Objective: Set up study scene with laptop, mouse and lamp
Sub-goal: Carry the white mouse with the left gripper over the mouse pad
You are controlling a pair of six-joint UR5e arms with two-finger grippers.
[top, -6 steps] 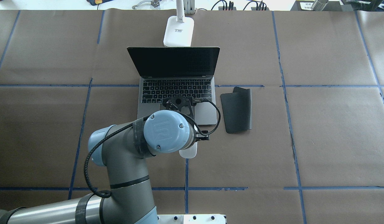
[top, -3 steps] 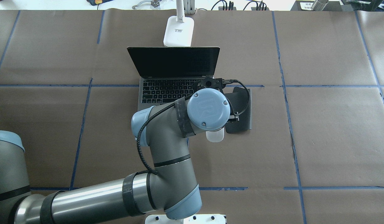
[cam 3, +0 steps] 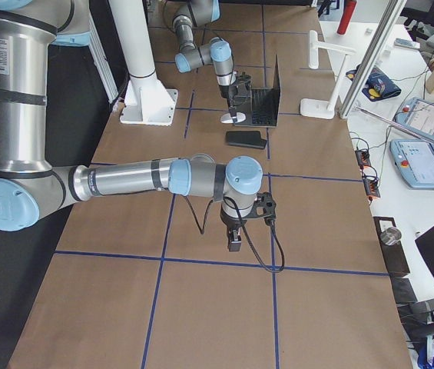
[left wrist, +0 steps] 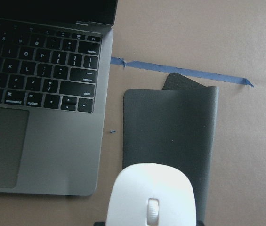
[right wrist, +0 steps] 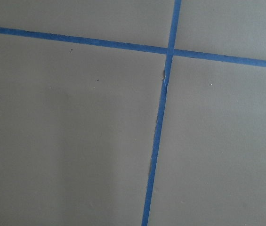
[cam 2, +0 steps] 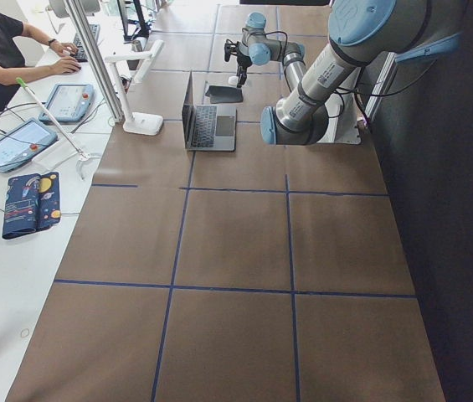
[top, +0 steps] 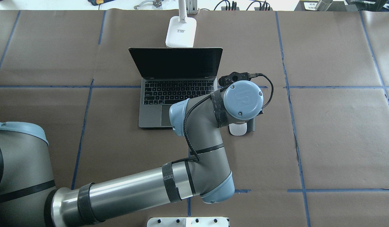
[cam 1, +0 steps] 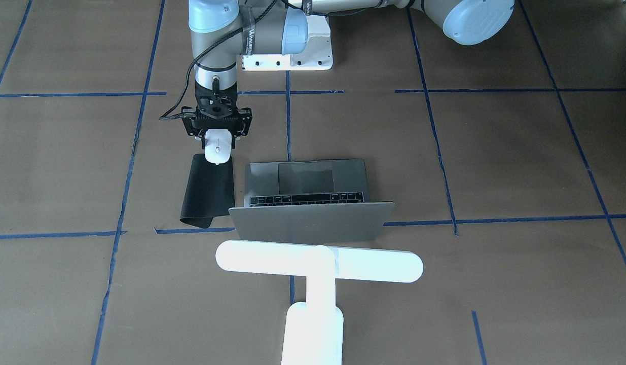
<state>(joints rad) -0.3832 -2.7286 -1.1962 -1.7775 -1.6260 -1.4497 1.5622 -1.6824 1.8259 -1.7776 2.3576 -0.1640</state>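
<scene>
The open grey laptop sits mid-table, its lid facing the front view. The white lamp stands behind it, with its bar head over the lid. My left gripper is shut on the white mouse and holds it over the near end of the black mat, right of the laptop. The left wrist view shows the mouse over the mat. From overhead only the mouse's rear shows under the wrist. My right gripper hangs over bare table; I cannot tell whether it is open or shut.
Brown paper with blue tape lines covers the table. The mat's far corner is folded under. An operator and tablets are on a side bench beyond the lamp. The white robot pedestal is at the near edge.
My left arm has swung to the right with the mouse, from in front of the laptop's trackpad to over the black mat. Laptop, lamp and mat have not moved.
</scene>
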